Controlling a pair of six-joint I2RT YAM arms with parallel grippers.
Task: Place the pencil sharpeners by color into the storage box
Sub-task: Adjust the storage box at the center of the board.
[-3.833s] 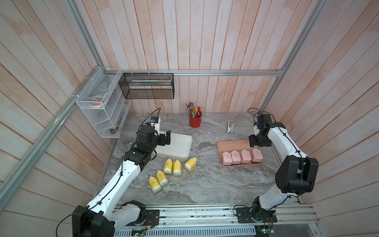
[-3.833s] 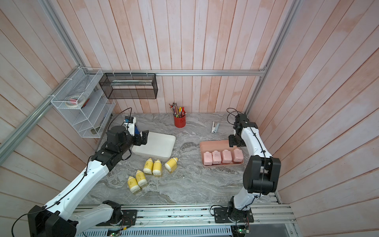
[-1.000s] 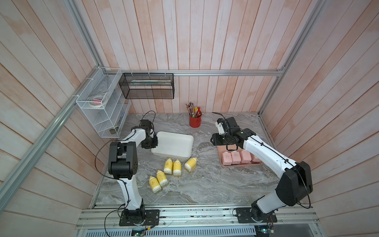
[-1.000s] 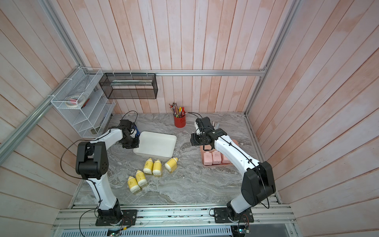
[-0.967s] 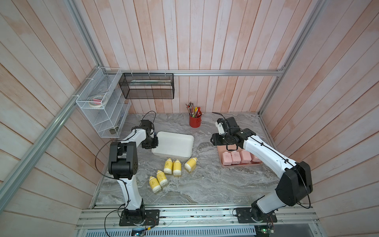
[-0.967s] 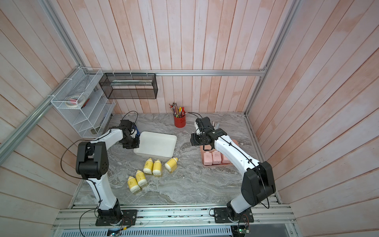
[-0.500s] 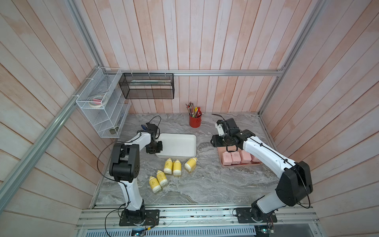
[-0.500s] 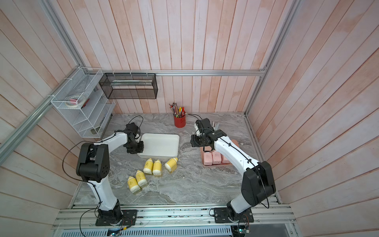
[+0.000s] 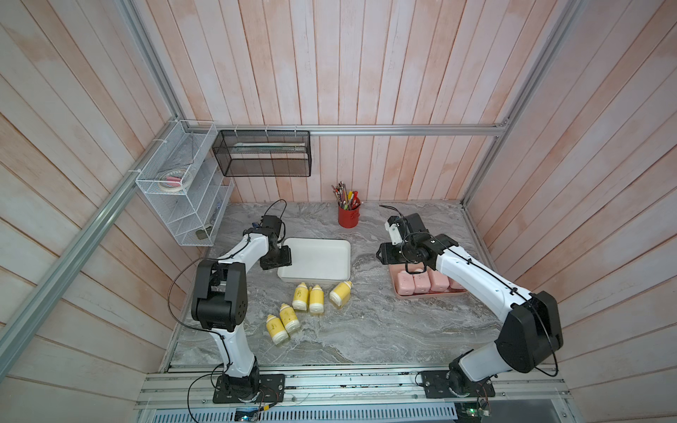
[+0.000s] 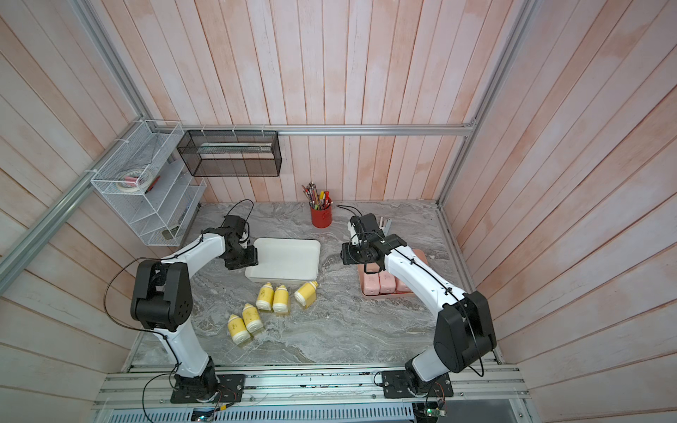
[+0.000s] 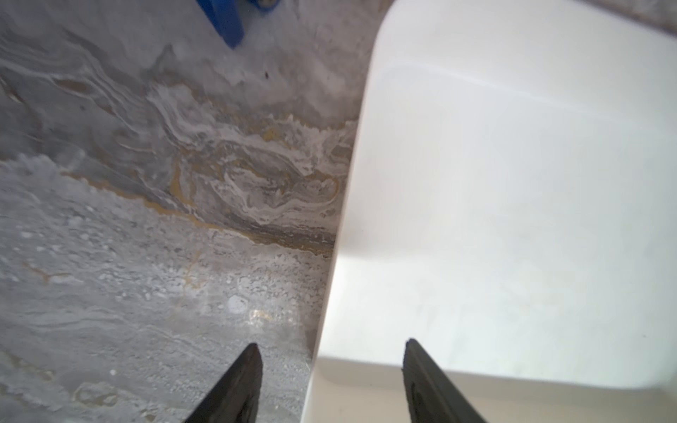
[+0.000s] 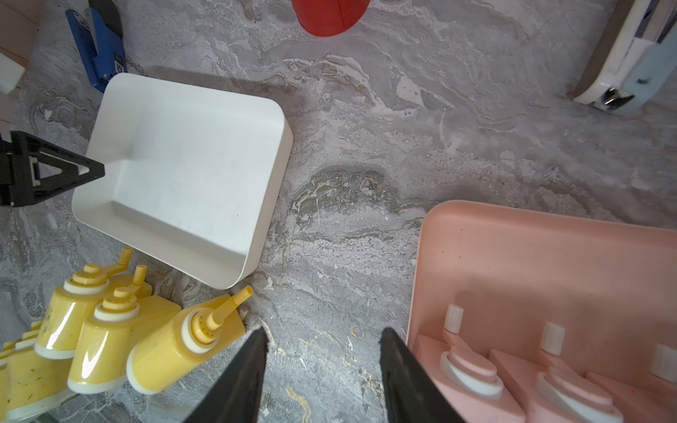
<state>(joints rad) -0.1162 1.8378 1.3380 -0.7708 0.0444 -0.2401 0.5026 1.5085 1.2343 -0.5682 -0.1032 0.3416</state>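
Observation:
Several yellow pencil sharpeners (image 9: pixel 309 298) (image 12: pixel 176 348) lie on the marble in front of an empty white storage box (image 9: pixel 315 262) (image 10: pixel 284 256). Several pink sharpeners (image 9: pixel 421 284) (image 12: pixel 465 362) stand in a row inside a pink storage box (image 12: pixel 513 256). My left gripper (image 9: pixel 284 256) (image 11: pixel 331 346) is open at the white box's left end. Its fingers straddle the box's wall, one outside and one inside, with a gap on both sides. My right gripper (image 9: pixel 383 254) (image 12: pixel 322 331) hangs open and empty over bare marble, between the yellow sharpeners and the pink box.
A red pencil cup (image 9: pixel 348 216) stands behind the boxes. A stapler (image 12: pixel 622 73) lies at the back right, and a blue tool (image 12: pixel 99 47) behind the white box. A white wire rack (image 9: pixel 183 190) and a black mesh basket (image 9: pixel 263 154) hang on the walls.
My left gripper moved right and toward me with the white box's left end, turning the box squarer, and then opened off its wall. The right arm has barely moved in the last second.

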